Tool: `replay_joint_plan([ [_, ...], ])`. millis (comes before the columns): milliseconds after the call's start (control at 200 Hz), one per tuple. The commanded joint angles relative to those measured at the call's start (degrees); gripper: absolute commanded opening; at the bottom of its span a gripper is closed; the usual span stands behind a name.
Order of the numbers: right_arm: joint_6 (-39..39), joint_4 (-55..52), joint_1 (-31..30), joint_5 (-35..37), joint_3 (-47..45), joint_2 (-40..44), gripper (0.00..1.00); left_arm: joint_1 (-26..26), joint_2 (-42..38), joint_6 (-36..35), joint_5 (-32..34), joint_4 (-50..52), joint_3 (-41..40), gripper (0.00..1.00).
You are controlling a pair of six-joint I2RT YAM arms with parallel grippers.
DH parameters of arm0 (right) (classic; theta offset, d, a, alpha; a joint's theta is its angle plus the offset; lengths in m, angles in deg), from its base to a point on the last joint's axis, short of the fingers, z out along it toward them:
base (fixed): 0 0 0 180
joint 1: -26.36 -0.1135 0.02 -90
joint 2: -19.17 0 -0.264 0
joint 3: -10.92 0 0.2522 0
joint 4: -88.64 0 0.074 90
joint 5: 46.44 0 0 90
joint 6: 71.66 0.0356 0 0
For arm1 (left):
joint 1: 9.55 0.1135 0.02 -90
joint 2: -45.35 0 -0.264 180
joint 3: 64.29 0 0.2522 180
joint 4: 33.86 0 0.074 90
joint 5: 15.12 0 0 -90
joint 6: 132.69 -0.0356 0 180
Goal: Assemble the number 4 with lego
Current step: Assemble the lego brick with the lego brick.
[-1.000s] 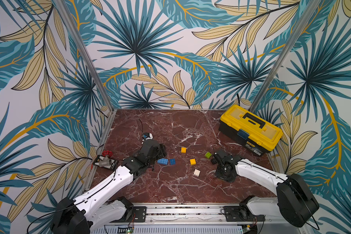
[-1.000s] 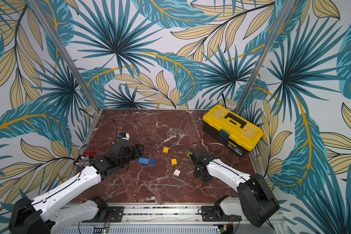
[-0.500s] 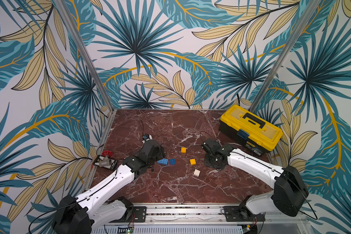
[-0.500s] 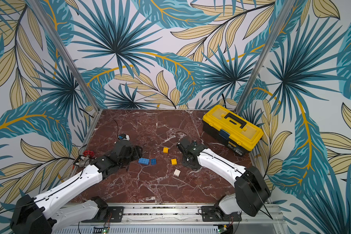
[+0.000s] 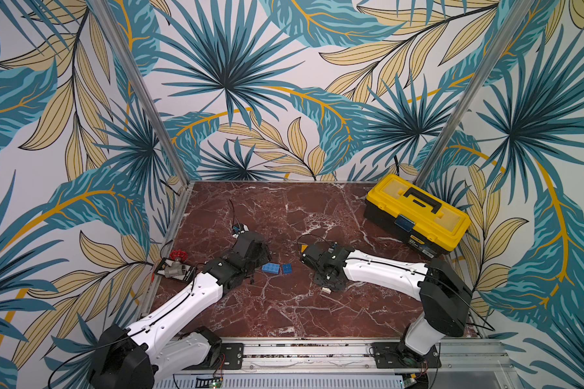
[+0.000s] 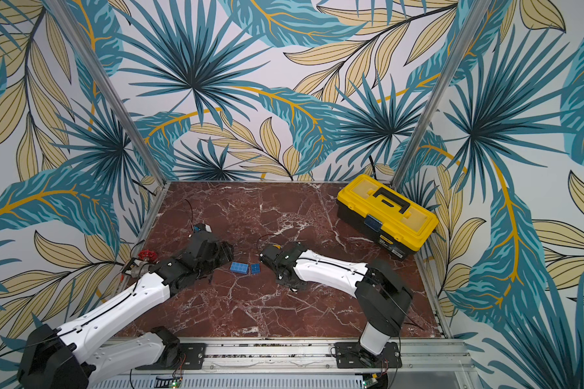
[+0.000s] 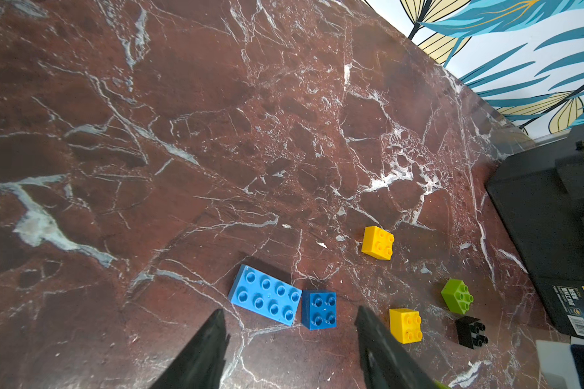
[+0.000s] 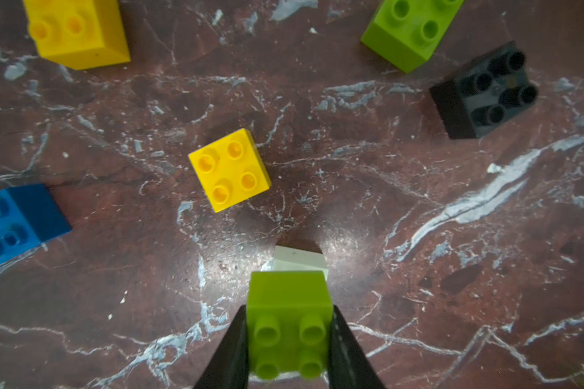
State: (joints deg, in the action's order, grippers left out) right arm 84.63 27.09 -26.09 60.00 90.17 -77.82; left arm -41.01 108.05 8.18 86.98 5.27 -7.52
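Observation:
My right gripper point(image 8: 289, 313) is shut on a lime-green lego brick point(image 8: 289, 323), held just over the white brick point(image 8: 300, 259); I cannot tell whether they touch. Loose on the marble lie two yellow bricks point(image 8: 229, 170) point(image 8: 76, 32), another lime-green brick point(image 8: 410, 30) and a black brick point(image 8: 482, 91). The long light-blue brick point(image 7: 265, 299) and the dark-blue brick point(image 7: 318, 309) lie side by side, just ahead of my open left gripper point(image 7: 289, 320). In a top view the right arm point(image 5: 327, 269) hides most small bricks. No number 4 figure shows.
A big yellow toolbox point(image 5: 417, 212) stands at the back right corner. A grey fitting with a red valve wheel point(image 5: 176, 266) lies at the left edge, beside my left arm. Patterned walls close in three sides.
My right arm has swung left from the right side to the middle, carrying the lime-green brick to above the white one. The left gripper has hardly moved.

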Motion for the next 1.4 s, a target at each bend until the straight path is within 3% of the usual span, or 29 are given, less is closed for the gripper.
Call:
replay_joint_plan([
  [0,4.82,-2.98,-0.83,2.41,0.73,-0.70,0.22,0.78,-0.47,-0.73,-1.15,0.58,-1.08,0.63],
  [421,11.18,-3.21,-2.05,2.20,0.60,-2.59,0.19,1.69,1.15,-3.28,-3.56,1.41,-0.58,0.63],
  [821,12.14,-4.17,-2.05,0.80,0.81,-4.54,0.20,1.94,3.70,-3.76,-4.05,1.22,1.01,0.63],
  [1222,10.84,2.00,1.17,-5.06,-3.44,-8.63,0.19,2.43,3.92,-4.38,-4.48,2.24,2.33,0.63],
  [1397,4.80,4.44,5.69,-14.45,-4.53,-16.45,0.16,2.55,3.62,-4.20,-5.15,3.18,3.32,0.63],
])
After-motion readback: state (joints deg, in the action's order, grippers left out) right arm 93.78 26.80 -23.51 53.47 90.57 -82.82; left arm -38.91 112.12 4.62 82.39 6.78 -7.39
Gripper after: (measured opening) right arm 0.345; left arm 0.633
